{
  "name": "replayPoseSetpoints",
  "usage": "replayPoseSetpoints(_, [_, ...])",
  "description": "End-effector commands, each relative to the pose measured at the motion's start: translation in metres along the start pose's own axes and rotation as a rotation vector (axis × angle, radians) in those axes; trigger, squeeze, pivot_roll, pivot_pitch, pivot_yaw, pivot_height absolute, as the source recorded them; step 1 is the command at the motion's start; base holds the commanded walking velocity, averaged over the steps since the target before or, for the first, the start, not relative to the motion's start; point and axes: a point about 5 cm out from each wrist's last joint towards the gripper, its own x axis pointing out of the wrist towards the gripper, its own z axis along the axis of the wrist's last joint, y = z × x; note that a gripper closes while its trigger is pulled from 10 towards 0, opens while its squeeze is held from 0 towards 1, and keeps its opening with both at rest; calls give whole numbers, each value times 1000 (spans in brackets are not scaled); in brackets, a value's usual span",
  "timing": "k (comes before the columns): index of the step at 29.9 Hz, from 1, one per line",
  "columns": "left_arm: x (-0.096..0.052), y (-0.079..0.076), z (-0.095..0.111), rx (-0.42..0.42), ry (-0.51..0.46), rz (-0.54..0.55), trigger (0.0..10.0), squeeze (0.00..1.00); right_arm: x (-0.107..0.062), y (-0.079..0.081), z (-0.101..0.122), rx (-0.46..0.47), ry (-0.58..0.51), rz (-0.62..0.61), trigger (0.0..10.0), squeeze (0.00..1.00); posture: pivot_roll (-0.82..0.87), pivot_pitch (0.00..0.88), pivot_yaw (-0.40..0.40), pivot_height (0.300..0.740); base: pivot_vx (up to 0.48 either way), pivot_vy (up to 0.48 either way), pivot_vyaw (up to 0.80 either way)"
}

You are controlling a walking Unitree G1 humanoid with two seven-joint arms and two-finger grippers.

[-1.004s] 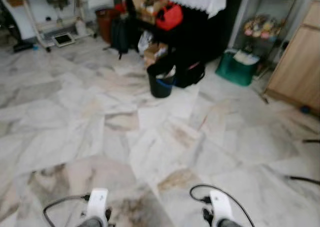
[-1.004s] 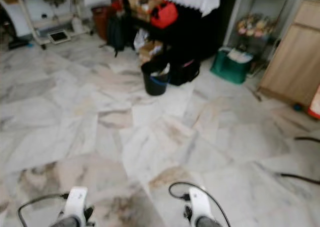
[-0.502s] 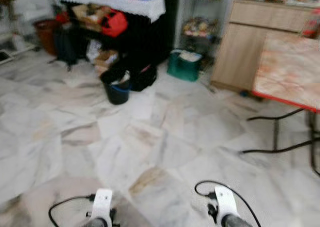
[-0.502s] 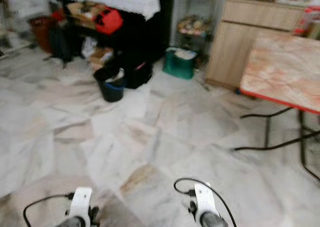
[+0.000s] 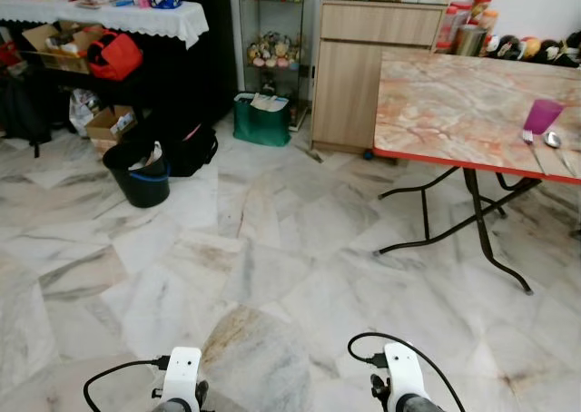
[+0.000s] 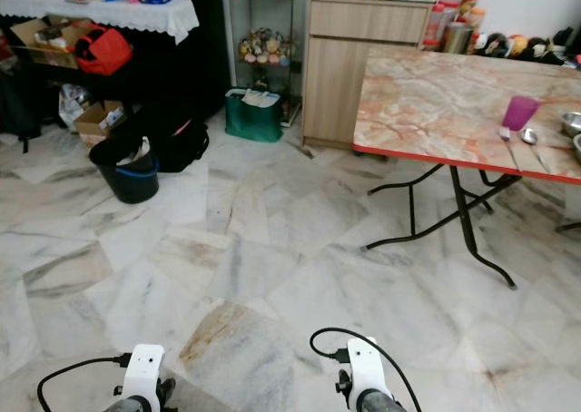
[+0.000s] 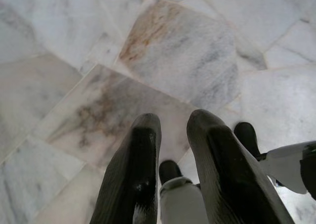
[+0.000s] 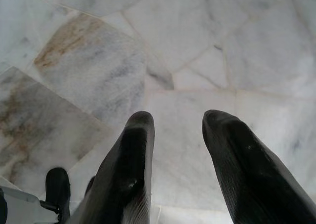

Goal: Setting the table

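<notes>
Left tool (image 7: 173,128) hanging idle, right tool (image 8: 177,123) parted, empty

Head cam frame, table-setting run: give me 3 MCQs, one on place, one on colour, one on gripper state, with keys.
1. Where does the purple cup stand?
A. on the floor by the bucket
B. on the marble-pattern table, towards the robot's right
C. on the wooden cabinet

2. What colour is the bag on the floor beside the wooden cabinet?
A. green
B. yellow
C. white

3. What state is the right gripper in?
A. shut on a spoon
B. shut on the cup
C. open, holding nothing

Key:
1 B, the cup sits on the tabletop near cutlery.
2 A, it is a green bag left of the cabinet.
3 C, the wrist view shows its fingers apart with only floor tiles between them.
</notes>
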Motion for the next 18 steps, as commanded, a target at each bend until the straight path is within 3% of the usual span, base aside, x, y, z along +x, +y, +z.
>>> replayPoseSetpoints(1, [0,2,0,19,7,4,10000,0,1,0,8,5,-30,-1,10000,0,14,0,-13,728,0,0,0])
replayPoseSetpoints(7, [0,1,0,24,4,3,10000,0,1,1,7,16,-20,-2,10000,0,14,0,-12,728,0,0,0])
replayPoseSetpoints(12, [0,1,1,22,3,2,10000,0,1,0,6,14,-15,-3,10000,0,14,0,-14,728,0,0,-711])
replayPoseSetpoints(18, [0,1,0,21,3,1,10000,0,1,-1,8,1,-33,-6,10000,0,15,0,-15,728,0,0,0])
